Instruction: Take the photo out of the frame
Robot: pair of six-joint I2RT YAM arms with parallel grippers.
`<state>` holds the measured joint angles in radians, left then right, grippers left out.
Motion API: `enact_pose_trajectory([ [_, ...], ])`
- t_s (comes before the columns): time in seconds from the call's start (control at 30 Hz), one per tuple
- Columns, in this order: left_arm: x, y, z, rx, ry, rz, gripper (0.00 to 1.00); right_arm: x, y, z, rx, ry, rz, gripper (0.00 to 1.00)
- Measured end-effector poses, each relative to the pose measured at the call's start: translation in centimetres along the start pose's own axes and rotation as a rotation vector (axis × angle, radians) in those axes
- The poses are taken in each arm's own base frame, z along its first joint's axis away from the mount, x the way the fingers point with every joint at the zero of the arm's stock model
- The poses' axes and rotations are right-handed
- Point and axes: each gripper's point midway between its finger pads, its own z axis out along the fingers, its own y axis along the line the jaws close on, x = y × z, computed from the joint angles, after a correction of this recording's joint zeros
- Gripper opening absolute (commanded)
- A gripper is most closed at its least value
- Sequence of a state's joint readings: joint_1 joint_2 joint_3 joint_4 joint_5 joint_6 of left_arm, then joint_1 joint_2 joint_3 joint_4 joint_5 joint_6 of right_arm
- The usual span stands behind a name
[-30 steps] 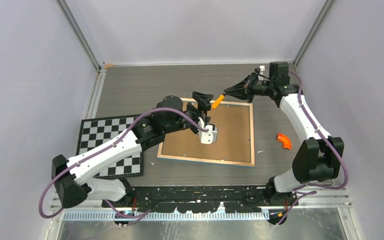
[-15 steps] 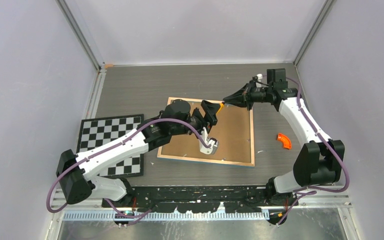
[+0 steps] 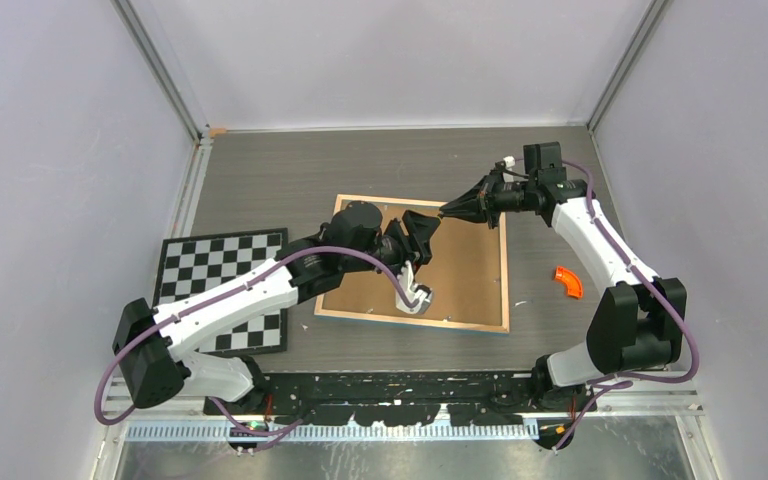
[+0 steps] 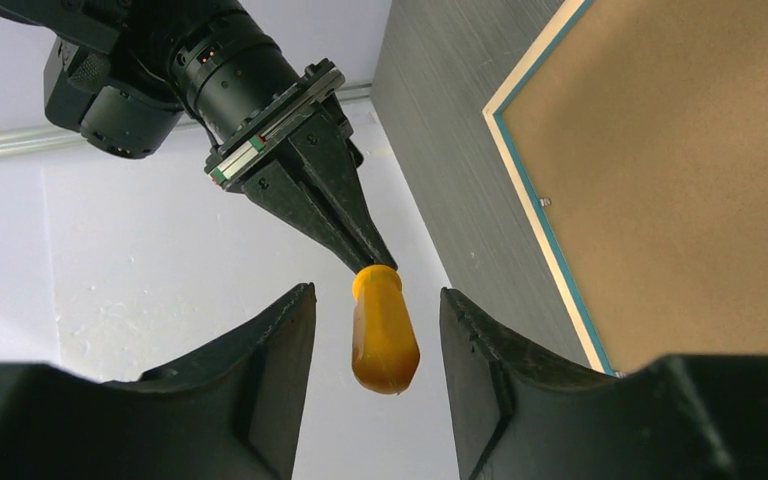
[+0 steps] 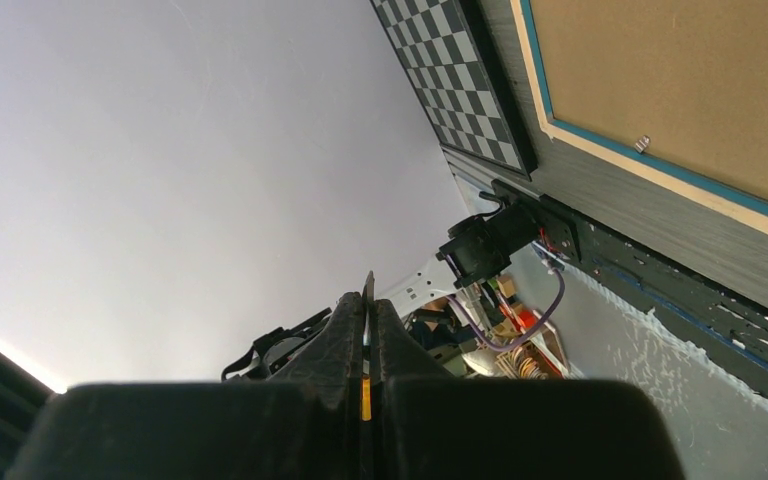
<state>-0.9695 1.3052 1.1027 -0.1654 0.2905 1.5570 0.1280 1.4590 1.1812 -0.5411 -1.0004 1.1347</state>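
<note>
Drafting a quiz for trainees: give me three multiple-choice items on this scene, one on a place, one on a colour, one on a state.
1. The checkerboard lies where from the frame? A. to its left B. to its right C. on top of it
2. The frame's thin edge strip is: A. red B. blue C. green
3. The right gripper is: A. open B. shut on the orange peg C. out of view
Answers: 1 A, the top view shows it left; 2 B, both wrist views show blue; 3 B, its tips pinch the peg's top.
</note>
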Motion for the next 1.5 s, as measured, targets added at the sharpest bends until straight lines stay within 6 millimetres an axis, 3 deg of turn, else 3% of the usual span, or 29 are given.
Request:
enact_pose_trajectory([
  [0.27, -0.5, -1.3, 0.4, 0.029, -0.017, 0.025, 0.43, 0.1, -0.2, 0.1, 0.005, 0.005, 0.004, 0.01],
  [0.67, -0.1, -1.5, 0.5, 0.039, 0.005, 0.030, 0.42, 0.6, -1.2, 0.5, 0.025, 0.021, 0.024, 0.01],
  [0.9, 0.2, -1.8, 0.7, 0.044, 0.019, 0.013, 0.23, 0.5, -1.5, 0.7, 0.029, 0.020, 0.026, 0.00],
  [0.93, 0.2, -1.7, 0.7, 0.042, 0.019, 0.013, 0.19, 0.5, -1.5, 0.7, 0.030, 0.020, 0.030, 0.01],
  [0.97, 0.2, -1.6, 0.7, 0.039, 0.020, 0.016, 0.07, 0.5, -1.6, 0.7, 0.032, 0.019, 0.034, 0.02],
  [1.0, 0.2, -1.6, 0.7, 0.038, 0.020, 0.016, 0.00, 0.5, -1.7, 0.7, 0.034, 0.019, 0.038, 0.11],
  [1.1, 0.2, -1.5, 0.7, 0.036, 0.021, 0.008, 0.00, 0.5, -1.7, 0.7, 0.034, 0.019, 0.050, 0.58],
  [1.17, 0.1, -1.7, 0.7, 0.040, 0.019, -0.024, 0.00, 0.5, -1.5, 0.7, 0.027, 0.021, 0.050, 0.79],
  [1.27, -0.1, -2.3, 0.7, 0.058, 0.025, -0.088, 0.00, 0.0, -0.9, 0.4, 0.001, 0.009, 0.015, 0.94],
  [1.4, 0.7, -2.4, -0.4, 0.093, 0.087, -0.241, 0.00, -1.9, 0.8, -1.6, -0.035, -0.065, -0.066, 0.98],
  [1.5, 2.1, -0.6, -1.8, 0.086, 0.149, -0.426, 0.00, -3.4, 2.6, -3.7, -0.039, -0.152, -0.187, 1.00],
])
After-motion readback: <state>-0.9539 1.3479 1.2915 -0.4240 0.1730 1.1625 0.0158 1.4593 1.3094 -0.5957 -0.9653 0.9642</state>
